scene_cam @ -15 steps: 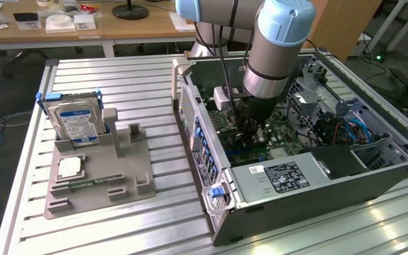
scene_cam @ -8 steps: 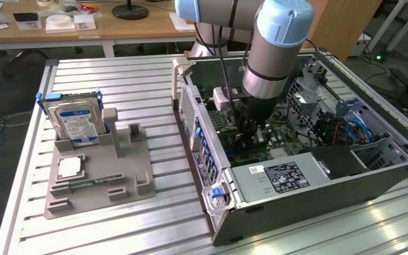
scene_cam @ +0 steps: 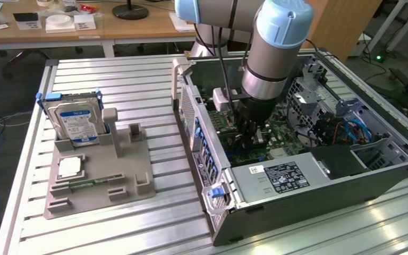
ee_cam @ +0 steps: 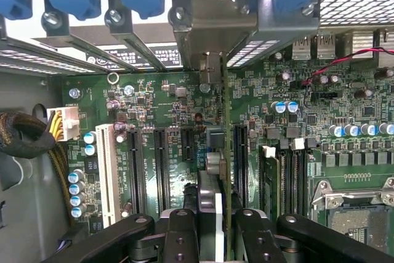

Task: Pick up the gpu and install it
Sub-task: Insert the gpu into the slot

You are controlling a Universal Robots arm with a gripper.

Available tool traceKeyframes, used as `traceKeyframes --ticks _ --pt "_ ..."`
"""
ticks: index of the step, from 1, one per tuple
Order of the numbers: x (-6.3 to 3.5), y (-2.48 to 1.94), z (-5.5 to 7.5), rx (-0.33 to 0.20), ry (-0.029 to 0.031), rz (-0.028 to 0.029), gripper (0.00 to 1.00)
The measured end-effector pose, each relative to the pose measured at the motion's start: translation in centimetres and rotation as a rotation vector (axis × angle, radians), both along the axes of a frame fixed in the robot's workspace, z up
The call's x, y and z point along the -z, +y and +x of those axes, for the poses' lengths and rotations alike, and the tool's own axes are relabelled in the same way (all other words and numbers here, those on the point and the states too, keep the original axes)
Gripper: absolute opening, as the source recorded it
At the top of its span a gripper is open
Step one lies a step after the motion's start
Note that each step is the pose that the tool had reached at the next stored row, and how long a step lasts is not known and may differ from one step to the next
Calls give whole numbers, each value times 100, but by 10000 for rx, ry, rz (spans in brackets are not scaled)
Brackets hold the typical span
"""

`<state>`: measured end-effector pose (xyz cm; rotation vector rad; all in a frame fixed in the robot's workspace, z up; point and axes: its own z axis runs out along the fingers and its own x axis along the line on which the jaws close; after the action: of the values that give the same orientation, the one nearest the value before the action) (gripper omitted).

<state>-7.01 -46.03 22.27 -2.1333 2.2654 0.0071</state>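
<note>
The arm reaches down into the open computer case (scene_cam: 310, 175), a dark grey sheet-metal box lying on its side on the ribbed aluminium bench (scene_cam: 119, 79). Inside the case, the black claw (ee_cam: 212, 226) is clamped on the gpu (ee_cam: 226, 152), which it holds edge-on: the wrist view shows a thin green board edge running in a straight line from between the claw's fingers (ee_cam: 178, 232) toward the rear wall of the case, with a silvery metal bracket at its far end meeting the slotted back panel. The card stands upright over the green motherboard (ee_cam: 154, 121), among the long black expansion slots, with one cream-coloured slot (ee_cam: 106, 170) further off to the side. Round blue-topped capacitors dot the motherboard, and a bundle of yellow and black wires plugs into a white connector (ee_cam: 61, 122) near its edge.

In the exterior view, a grey moulded parts holder (scene_cam: 98, 175) sits on the bench to the exterior view's left of the case. A silver hard drive (scene_cam: 76, 122) with a blue-and-white label stands upright in it, and a small square chip (scene_cam: 69, 167) lies flat nearer its middle.
</note>
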Motion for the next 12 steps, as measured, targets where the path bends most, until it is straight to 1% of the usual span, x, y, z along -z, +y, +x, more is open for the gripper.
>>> traceKeyframes --ticks 4,7,10,12 --pt "1 1 0 0 -2 3 28" --pt "-16 3 2 -1 -12 22 28" --pt "-27 1 0 -2 -3 6 28" --pt "-27 1 -1 0 -3 5 28"
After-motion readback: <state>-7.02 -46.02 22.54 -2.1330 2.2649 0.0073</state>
